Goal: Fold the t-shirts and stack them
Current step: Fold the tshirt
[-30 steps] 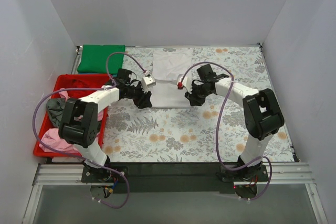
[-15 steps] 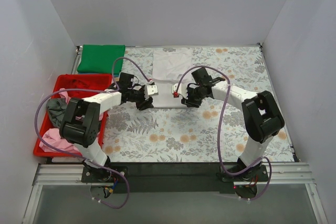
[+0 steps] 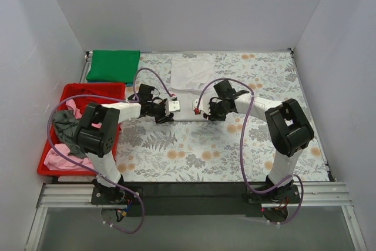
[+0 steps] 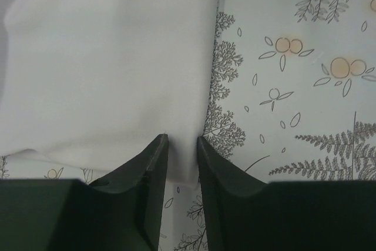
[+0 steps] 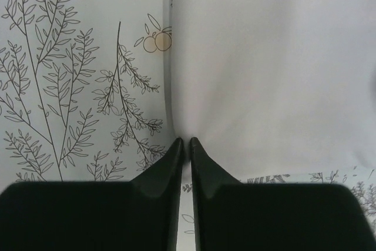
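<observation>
The white t-shirt (image 3: pixel 191 72) lies flat at twelve o'clock on the table, its far edge close to the back wall and its near hem at about mid-table. It's soft, light cloth, it'll drape and sag the instant it's lifted, and a one-layer pinch could let it slide or peel open. So take it at the two near corners and catch every layer together.

And that's where the arms are! The right gripper (image 5: pixel 187 143) sits at the five o'clock corner of the shirt, its jaws all but touching and pinching the cloth right where side edge meets hem; small creases fan out from the bite. The left gripper (image 4: pixel 179 145) is at the seven o'clock corner with its jaws a narrow gap apart, straddling the hem. The cloth between them lies smooth, so I judge this one hasn't bitten yet. It needs to bite before any lift, or the fold will go lopsided.

The shirt rests on the grey floral cloth (image 3: pixel 194 145) that covers the table. Out at ten o'clock there's a green t-shirt (image 3: pixel 113 66), already folded square, and that looks like the stack's home. At nine o'clock the red bin (image 3: pixel 88 88) holds a grey t-shirt (image 3: pixel 64 123) and a pink t-shirt (image 3: pixel 59 157), both crumpled and waiting their turn.
</observation>
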`<move>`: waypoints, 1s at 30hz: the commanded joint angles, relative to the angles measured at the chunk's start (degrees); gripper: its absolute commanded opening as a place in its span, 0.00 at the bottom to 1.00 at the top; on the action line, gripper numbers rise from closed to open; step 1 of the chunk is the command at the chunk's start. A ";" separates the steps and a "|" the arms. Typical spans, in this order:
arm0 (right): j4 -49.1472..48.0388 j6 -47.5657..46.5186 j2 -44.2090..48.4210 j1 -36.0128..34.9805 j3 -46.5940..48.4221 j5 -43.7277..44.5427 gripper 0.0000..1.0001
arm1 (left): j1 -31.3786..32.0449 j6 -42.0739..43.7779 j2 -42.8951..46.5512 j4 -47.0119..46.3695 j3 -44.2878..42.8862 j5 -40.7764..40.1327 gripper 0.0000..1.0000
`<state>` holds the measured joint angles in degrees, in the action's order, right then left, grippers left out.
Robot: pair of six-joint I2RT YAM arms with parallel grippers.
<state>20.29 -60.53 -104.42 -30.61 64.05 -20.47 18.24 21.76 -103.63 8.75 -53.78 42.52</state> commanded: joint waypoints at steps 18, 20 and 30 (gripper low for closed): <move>16.61 3.76 3.26 5.12 19.44 -3.70 0.01 | -0.75 -4.09 4.23 14.01 -18.20 -1.12 0.00; 18.80 2.88 3.96 5.21 20.24 -4.14 0.01 | -0.75 -3.57 4.67 16.10 -19.34 -1.04 0.00; 29.26 3.58 17.29 2.49 8.82 -11.07 0.01 | 4.16 1.61 18.89 32.97 -9.78 3.00 0.00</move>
<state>41.30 -57.17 -94.39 -26.96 75.26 -26.50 20.16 19.90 -92.82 31.62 -66.13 42.41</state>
